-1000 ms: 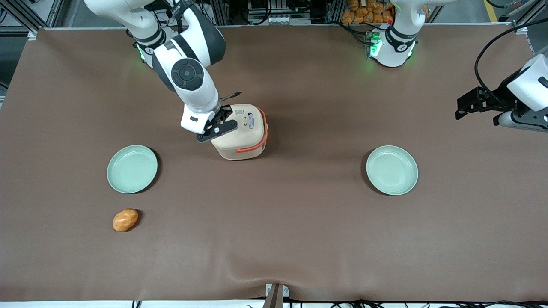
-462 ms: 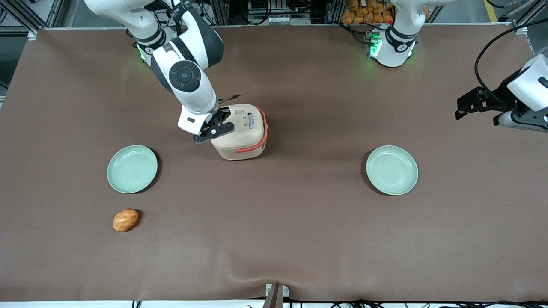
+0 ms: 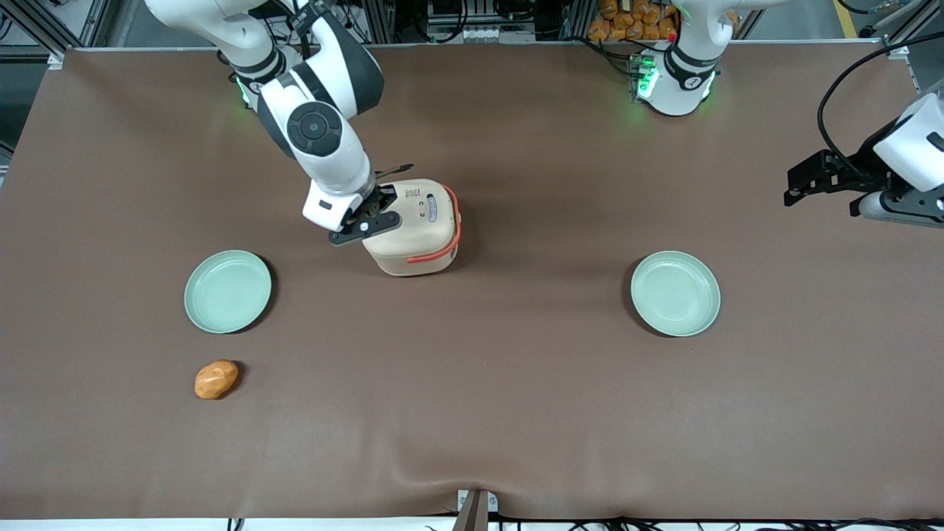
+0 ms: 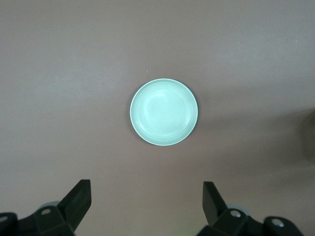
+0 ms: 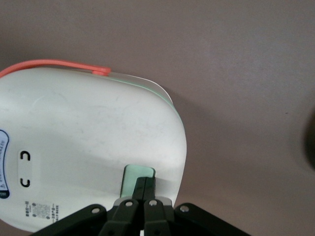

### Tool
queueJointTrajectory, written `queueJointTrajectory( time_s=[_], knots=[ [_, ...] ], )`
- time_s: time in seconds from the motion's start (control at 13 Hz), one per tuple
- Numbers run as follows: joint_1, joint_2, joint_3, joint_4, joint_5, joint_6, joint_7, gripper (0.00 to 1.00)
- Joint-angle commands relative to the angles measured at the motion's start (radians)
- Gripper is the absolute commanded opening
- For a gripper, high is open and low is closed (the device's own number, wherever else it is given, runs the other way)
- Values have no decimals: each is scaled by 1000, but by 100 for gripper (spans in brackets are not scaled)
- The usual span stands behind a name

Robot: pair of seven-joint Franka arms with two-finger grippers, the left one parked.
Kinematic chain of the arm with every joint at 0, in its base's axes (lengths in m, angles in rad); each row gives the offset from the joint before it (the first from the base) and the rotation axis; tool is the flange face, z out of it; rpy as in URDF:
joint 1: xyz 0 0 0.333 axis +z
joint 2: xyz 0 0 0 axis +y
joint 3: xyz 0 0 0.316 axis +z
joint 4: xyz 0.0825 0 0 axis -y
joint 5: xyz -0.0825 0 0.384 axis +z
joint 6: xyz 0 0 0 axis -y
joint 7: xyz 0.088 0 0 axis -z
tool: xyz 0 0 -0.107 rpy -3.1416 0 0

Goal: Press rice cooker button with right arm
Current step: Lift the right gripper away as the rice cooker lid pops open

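Observation:
The cream-beige rice cooker (image 3: 417, 228) stands on the brown table with its lid shut and its coral-orange handle (image 3: 442, 251) round the side nearer the front camera. My right arm (image 3: 316, 129) reaches down to it from above. My gripper (image 3: 383, 200) is shut, its two fingers pressed together, at the lid's edge toward the working arm's end. In the right wrist view the shut gripper (image 5: 144, 183) lies over a small pale green button (image 5: 132, 175) on the cooker's lid (image 5: 88, 142). I cannot tell whether the tips press on it.
A mint-green plate (image 3: 227, 290) lies nearer the front camera toward the working arm's end, with an orange-brown lump (image 3: 216, 379) nearer still. A second mint-green plate (image 3: 675, 293) lies toward the parked arm's end; it also shows in the left wrist view (image 4: 164, 111).
My arm and gripper have shifted slightly toward the working arm's end of the table. The cooker has not moved and its lid stays shut.

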Motion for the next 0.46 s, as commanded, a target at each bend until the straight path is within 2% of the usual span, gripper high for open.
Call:
queueJointTrajectory(
  time_s=[0.0,0.15,0.23,0.31,0.38],
  knots=[
    [-48,-15,15,115,63,-131,-4,0],
    [-74,-15,6,253,89,-266,-7,0],
    [-87,-24,-20,309,103,-314,-5,16],
    [-97,-46,-51,345,109,-343,-8,43],
    [-110,-79,-69,354,109,-351,-15,79]
  ],
)
